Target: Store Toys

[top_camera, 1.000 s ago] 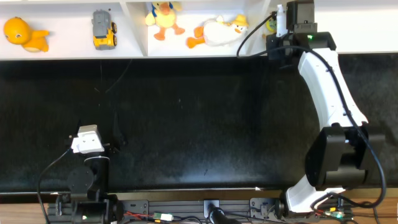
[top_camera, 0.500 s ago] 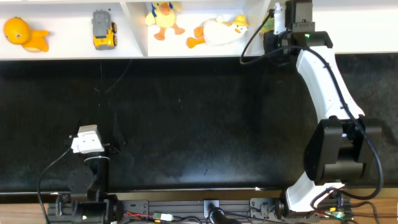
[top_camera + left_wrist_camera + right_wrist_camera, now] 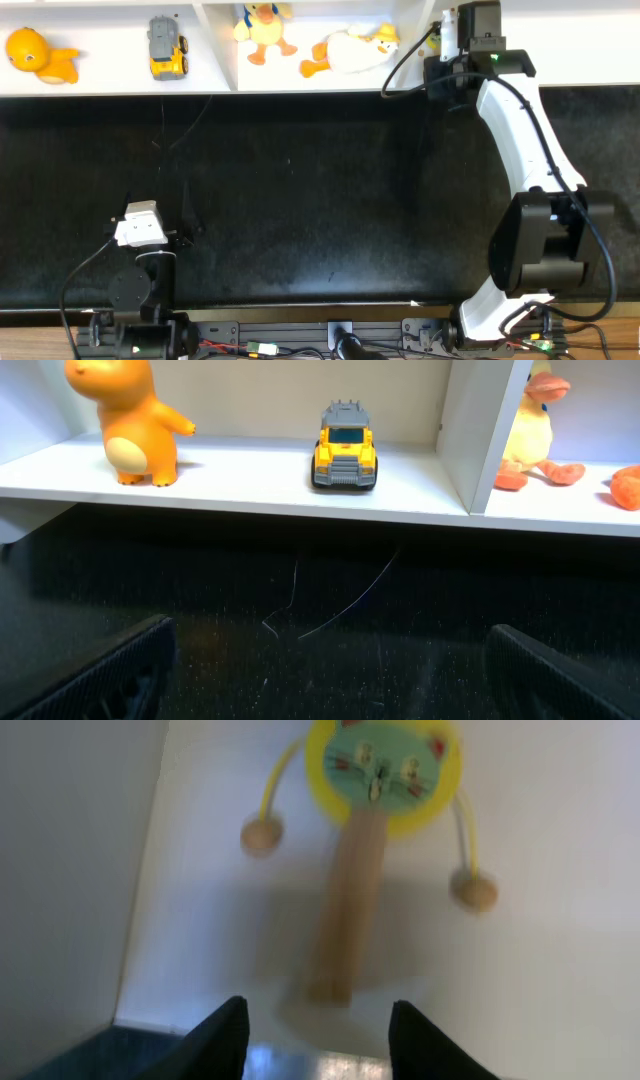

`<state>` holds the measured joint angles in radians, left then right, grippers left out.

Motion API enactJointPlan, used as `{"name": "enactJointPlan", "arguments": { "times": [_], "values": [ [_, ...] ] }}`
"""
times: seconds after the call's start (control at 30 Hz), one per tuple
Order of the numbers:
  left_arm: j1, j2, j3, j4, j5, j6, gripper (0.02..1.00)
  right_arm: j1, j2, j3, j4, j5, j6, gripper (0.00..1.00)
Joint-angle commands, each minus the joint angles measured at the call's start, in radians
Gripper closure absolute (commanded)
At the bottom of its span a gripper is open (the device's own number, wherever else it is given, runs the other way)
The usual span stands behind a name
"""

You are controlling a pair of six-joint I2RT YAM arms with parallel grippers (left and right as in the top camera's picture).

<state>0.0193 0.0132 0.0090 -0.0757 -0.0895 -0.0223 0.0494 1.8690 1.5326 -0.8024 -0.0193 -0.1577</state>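
While I am watching from above, the right arm (image 3: 520, 130) is reaching from its base at 5 o'clock up to the white shelf (image 3: 300, 80) at 1 o'clock, and its wrist is hanging over the rightmost compartment. The right jaws are standing released, the two dark fingers (image 3: 225, 1035) about half open and gripping nothing. The cat-faced rattle drum (image 3: 345, 910) is lying flat on the shelf floor in that compartment, just ahead of them. I am seeing a wooden handle, a yellow-rimmed green disc, and a wooden bead on a yellow string at each side. The handle's end is pointing toward the gap between the fingers and is touching neither.

The left arm (image 3: 140, 230) is sitting at 8 o'clock over the black table (image 3: 320, 200), well apart from the shelf. The left jaws are also standing released, their fingers (image 3: 110, 670) spreading wide with nothing between them, and they are facing the shelf.

Toward 11 o'clock, an orange figure (image 3: 40, 55) and a yellow truck (image 3: 167, 50) are sharing the leftmost compartment. At 12 o'clock, a yellow duck (image 3: 262, 30) is sitting upright beside a white plush duck (image 3: 350, 50) lying on its side.
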Motion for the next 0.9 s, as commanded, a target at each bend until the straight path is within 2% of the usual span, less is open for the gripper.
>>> {"name": "enactJointPlan", "arguments": {
  "times": [0.03, 0.2, 0.27, 0.43, 0.47, 0.67, 0.9],
  "values": [
    [-0.003, -0.010, -0.001, -0.004, 0.006, 0.019, 0.020, 0.017, -0.098, 0.034, -0.062, 0.022, -0.008, 0.483],
    [-0.003, -0.010, -0.001, -0.004, 0.006, 0.019, 0.020, 0.018, -0.188, 0.007, -0.179, 0.072, -0.008, 0.439],
    [-0.003, -0.010, -0.001, -0.005, 0.006, 0.019, 0.020, 0.019, -0.237, -0.035, -0.196, 0.085, -0.008, 0.358],
    [-0.003, -0.010, -0.001, -0.004, 0.006, 0.019, 0.020, 0.020, -0.408, -0.219, -0.196, 0.090, -0.003, 0.038],
    [-0.003, -0.010, -0.001, -0.004, 0.006, 0.019, 0.020, 0.019, -0.449, -0.257, -0.195, 0.090, -0.003, 0.003],
    [-0.003, -0.010, -0.001, -0.004, 0.006, 0.019, 0.020, 0.019, -0.657, -0.410, -0.196, 0.090, -0.003, 0.005],
    [-0.003, -0.010, -0.001, -0.005, 0.006, 0.019, 0.020, 0.019, -0.803, -0.428, -0.195, 0.090, -0.003, 0.005]
  ]
}}
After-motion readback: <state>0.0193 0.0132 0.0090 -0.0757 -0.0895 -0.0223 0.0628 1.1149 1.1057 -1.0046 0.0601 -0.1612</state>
